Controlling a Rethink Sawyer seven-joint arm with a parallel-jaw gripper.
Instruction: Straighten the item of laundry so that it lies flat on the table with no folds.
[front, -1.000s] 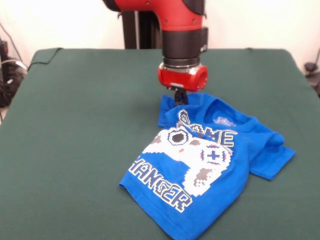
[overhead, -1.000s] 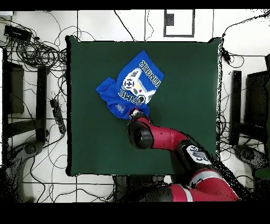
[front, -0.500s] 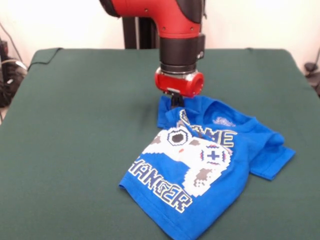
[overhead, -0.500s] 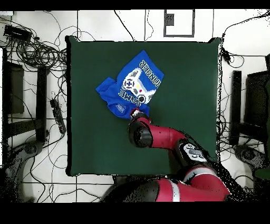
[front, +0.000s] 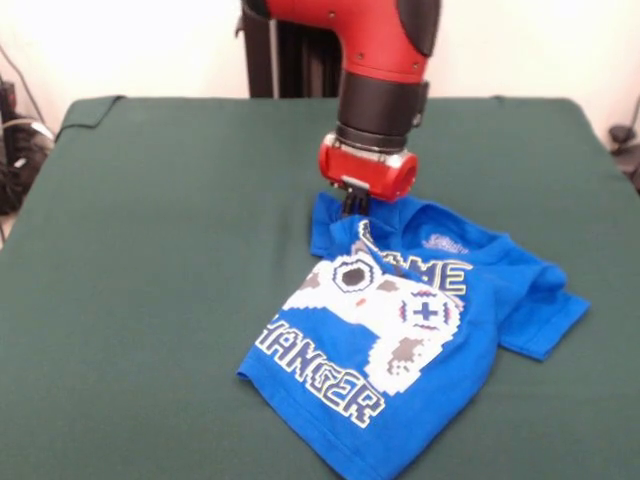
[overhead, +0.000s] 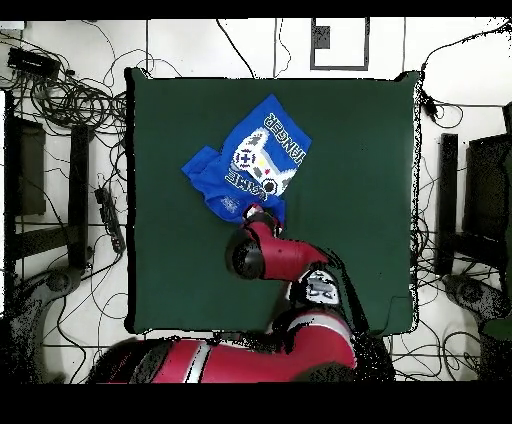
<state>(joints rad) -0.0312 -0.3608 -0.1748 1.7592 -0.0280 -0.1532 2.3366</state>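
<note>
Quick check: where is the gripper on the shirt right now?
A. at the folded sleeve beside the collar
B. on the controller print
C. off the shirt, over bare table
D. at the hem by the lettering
A: the gripper comes down on the shirt's bunched sleeve next to the collar, away from print and hem.

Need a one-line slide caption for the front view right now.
Sawyer's gripper set down on the bunched far sleeve of the blue T-shirt, which lies rumpled on the green table.

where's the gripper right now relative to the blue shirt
In the front view the gripper is down at the far left corner of the bright blue printed T-shirt, by its folded sleeve, left of the collar, on the dark green felt table.
</note>
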